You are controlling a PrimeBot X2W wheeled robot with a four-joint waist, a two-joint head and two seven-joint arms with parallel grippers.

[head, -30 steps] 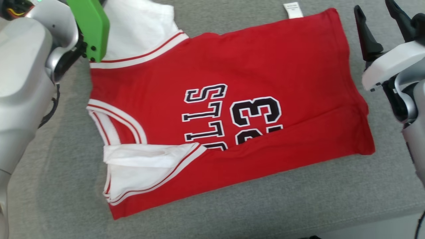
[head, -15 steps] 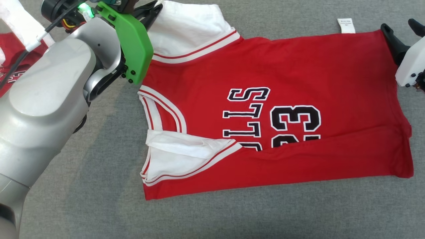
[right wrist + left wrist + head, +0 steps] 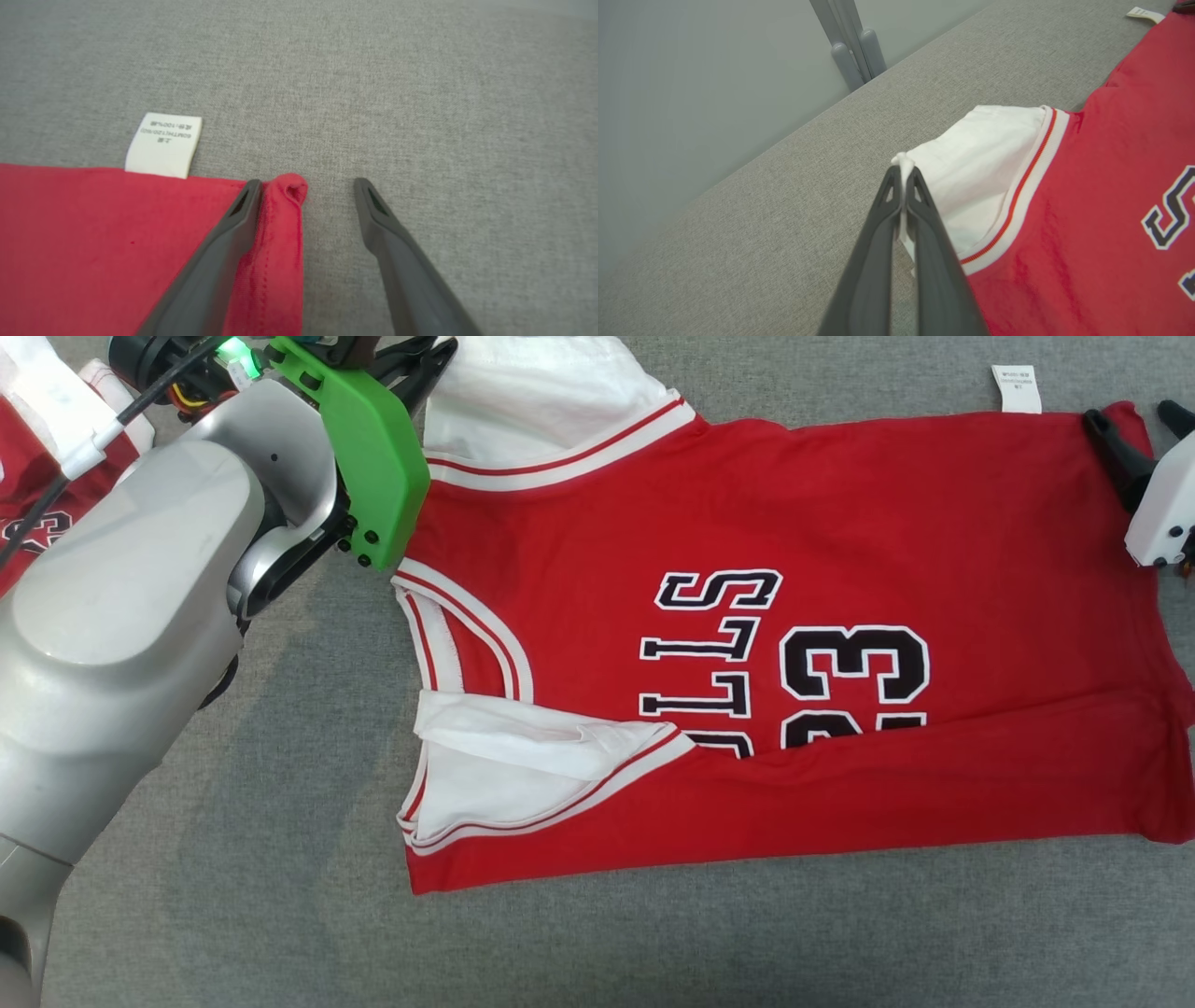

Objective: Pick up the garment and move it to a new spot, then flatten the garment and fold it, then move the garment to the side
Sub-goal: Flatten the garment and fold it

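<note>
The garment (image 3: 794,523) is a red jersey with white trim and black lettering, lying spread on the grey surface (image 3: 280,915). My left gripper (image 3: 425,359) is shut on the tip of its white shoulder part (image 3: 971,163) at the far left corner; in the left wrist view a pinch of white cloth sticks out between the closed fingers (image 3: 903,175). At the far right hem corner my right gripper (image 3: 1141,425) stands open. In the right wrist view the curled red corner (image 3: 289,186) lies between its fingertips (image 3: 307,186), close against the left finger.
A white care label (image 3: 1016,387) sticks out from the far hem beside the right gripper. Another red garment (image 3: 28,504) lies at the far left behind my left arm. Grey posts (image 3: 852,51) stand beyond the surface's far edge.
The head view has shifted. Against the garment, my right gripper has come in from the right to straddle the hem corner. The left gripper stays shut on the white cloth.
</note>
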